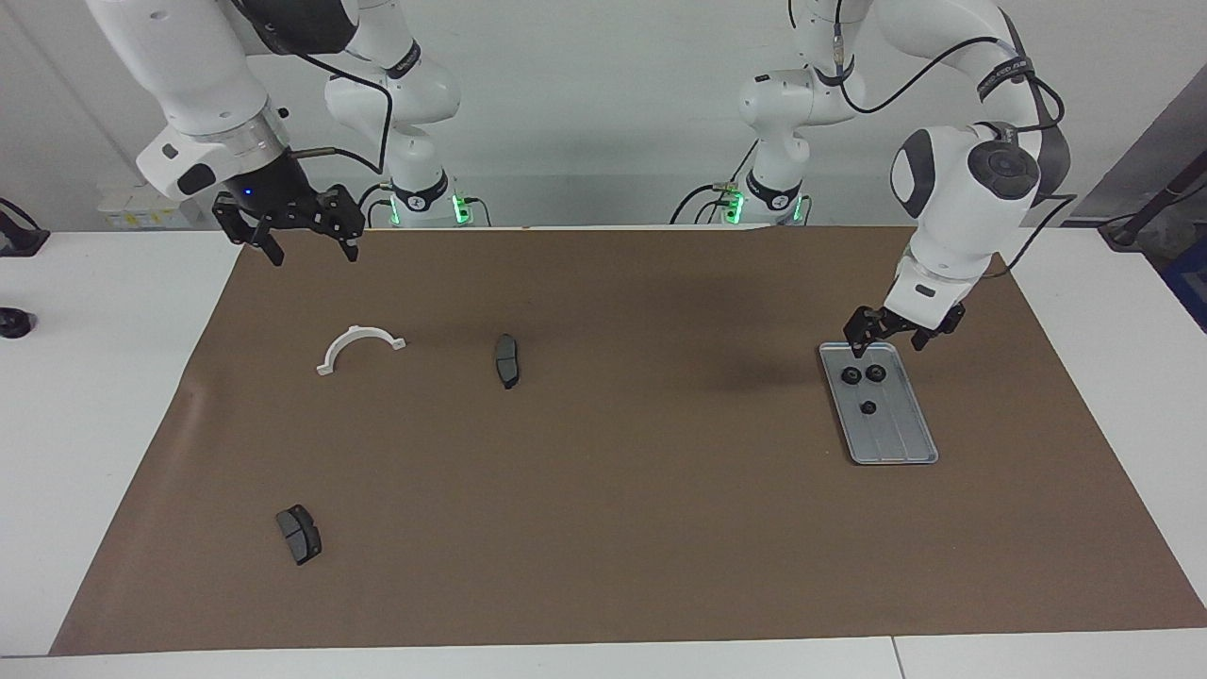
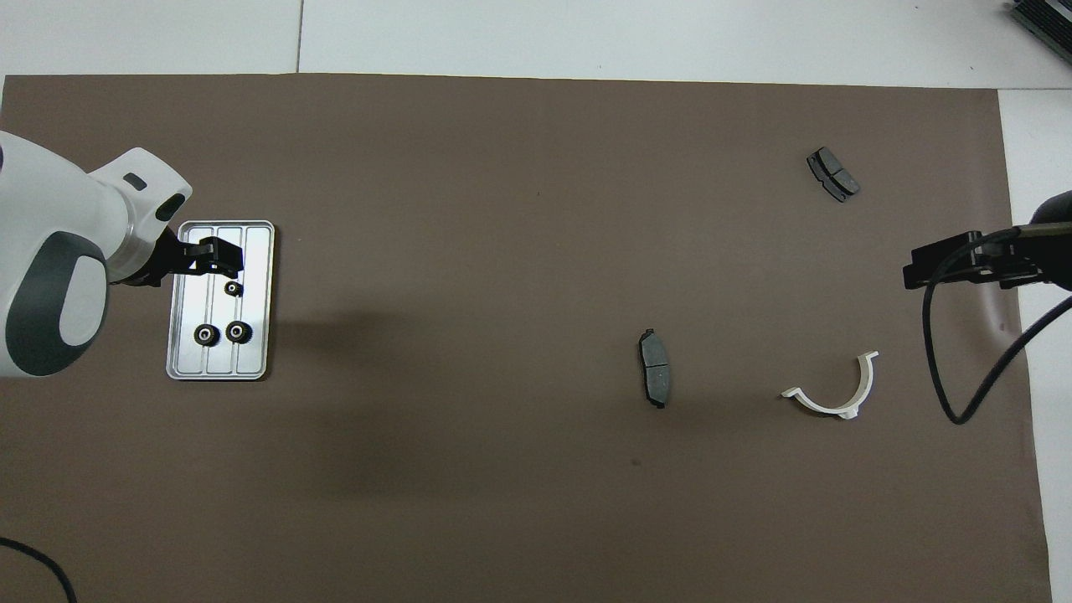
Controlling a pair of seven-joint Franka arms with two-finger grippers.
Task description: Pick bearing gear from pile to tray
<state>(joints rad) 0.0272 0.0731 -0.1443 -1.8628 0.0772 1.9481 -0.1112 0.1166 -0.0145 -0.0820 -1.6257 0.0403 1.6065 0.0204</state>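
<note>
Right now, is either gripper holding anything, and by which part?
Nothing is held. The left gripper hangs open above the shallow silver-grey metal tray, where three small black bearing gears lie. The right gripper is open, empty.

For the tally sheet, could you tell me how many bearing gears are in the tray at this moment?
3. Two gears lie side by side at the end of the tray nearer the robots; a smaller third gear lies mid-tray.
</note>
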